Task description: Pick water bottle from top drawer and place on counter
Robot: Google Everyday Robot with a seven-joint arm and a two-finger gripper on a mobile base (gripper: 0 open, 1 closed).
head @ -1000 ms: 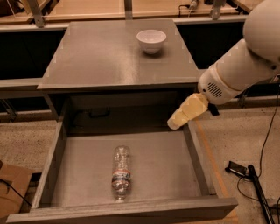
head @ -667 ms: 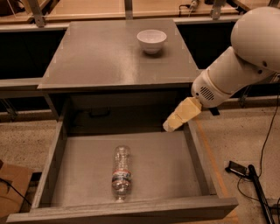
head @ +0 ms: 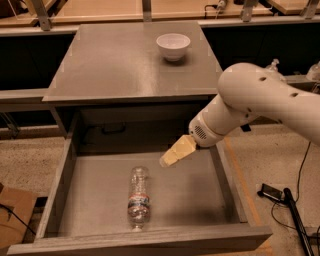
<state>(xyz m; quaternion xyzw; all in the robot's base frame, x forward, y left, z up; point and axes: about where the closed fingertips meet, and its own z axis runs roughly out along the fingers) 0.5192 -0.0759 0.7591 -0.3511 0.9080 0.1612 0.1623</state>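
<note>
The water bottle (head: 138,198) lies on its side on the floor of the open top drawer (head: 95,190), lengthwise front to back, its red-and-blue label band near the front end. The gripper (head: 167,159), with pale yellow fingers, hangs over the drawer's right-middle area, above and to the right of the bottle, not touching it. The white arm reaches in from the right. The grey counter (head: 115,60) sits above the drawer.
A white bowl (head: 173,46) stands on the counter at the back right. A tan wooden surface (head: 100,9) runs along the back. Cables and a black device (head: 272,192) lie on the floor at right. A cardboard box (head: 12,212) sits at lower left.
The arm and gripper have moved left and down, from beside the drawer's right wall to over the drawer interior, closer to the bottle. The bottle has not moved.
</note>
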